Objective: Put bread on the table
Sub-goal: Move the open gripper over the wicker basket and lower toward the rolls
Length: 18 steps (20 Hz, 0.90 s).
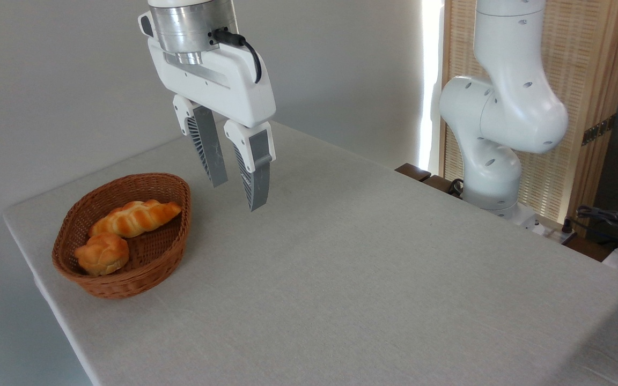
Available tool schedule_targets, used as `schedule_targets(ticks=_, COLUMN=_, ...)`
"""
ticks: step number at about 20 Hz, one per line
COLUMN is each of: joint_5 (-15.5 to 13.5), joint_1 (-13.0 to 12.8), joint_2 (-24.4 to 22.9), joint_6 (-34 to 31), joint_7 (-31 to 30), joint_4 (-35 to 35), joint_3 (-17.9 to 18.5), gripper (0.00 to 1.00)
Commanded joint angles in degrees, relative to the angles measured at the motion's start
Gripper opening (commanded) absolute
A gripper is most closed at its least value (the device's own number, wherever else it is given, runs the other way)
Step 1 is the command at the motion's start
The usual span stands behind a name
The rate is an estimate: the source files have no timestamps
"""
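**Operator:** From the fixed camera I have the gripper (236, 195) hanging in the air above the table (373, 279), its jaws apart with nothing between them. It sits up and to the right of the basket (126, 284), clear of the rim.

**Colleague:** And the bread?

**Operator:** The bun (102, 253) is inside the basket, at its near end, close to the table's left edge. The braided loaf (136, 217) lies just behind it, and the two look to be touching or nearly so. Nothing is out on the cloth yet, so I judge we are at the reach, before any grasp.

**Colleague:** What does the next move need?

**Operator:** I would bring the gripper left and toward the near end of the basket, then lower it inside the rim and over the bun. The jaws are already spread fully to straddle it, and I must keep a fingertip from landing on the loaf or the wicker wall.

**Colleague:** Anything you cannot make out?

**Operator:** The near wall of the basket hides the underside of the bun, so I cannot tell how it rests. The arm's upper links (507, 107) run out of the top edge. With one view only, the gripper's height above the table is hard to judge.
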Motion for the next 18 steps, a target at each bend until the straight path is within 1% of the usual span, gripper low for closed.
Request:
schedule_targets(ticks=1, joint_5=-1.0, joint_1=-0.1, joint_2=0.3, joint_6=0.8, joint_7=1.0, joint_4=0.2, joint_3=0.0, gripper=1.0)
schedule_targets(ticks=6, joint_5=-1.0, joint_1=-0.2, joint_2=0.8, joint_6=1.6, joint_7=0.8, joint_4=0.4, joint_3=0.0, gripper=1.0)
schedule_targets(ticks=8, joint_5=-1.2, joint_1=-0.2, joint_2=1.0, joint_6=3.8, joint_7=0.8, joint_4=0.4, joint_3=0.0, gripper=1.0)
schedule_targets(ticks=10, joint_5=-1.2, joint_1=-0.7, joint_2=3.5, joint_6=5.5, joint_7=0.0, joint_4=2.8, joint_3=-0.6, gripper=1.0)
schedule_targets(ticks=12, joint_5=-0.9, joint_1=-0.7, joint_2=6.5, joint_6=8.5, joint_7=-0.5, joint_4=5.8, joint_3=-3.1, gripper=1.0)
schedule_targets(ticks=14, joint_5=-1.0, joint_1=-0.7, joint_2=8.3, joint_6=13.5, joint_7=-0.6, joint_4=6.1, joint_3=-5.2, gripper=1.0)
schedule_targets(ticks=16, joint_5=-1.0, joint_1=-0.7, joint_2=10.0, joint_6=17.1, joint_7=-0.6, joint_4=5.9, joint_3=-8.1, gripper=1.0)
schedule_targets(ticks=18, joint_5=-1.1, joint_1=-0.7, joint_2=12.7, joint_6=20.7, joint_7=-0.7, joint_4=5.9, joint_3=-12.2, gripper=1.0)
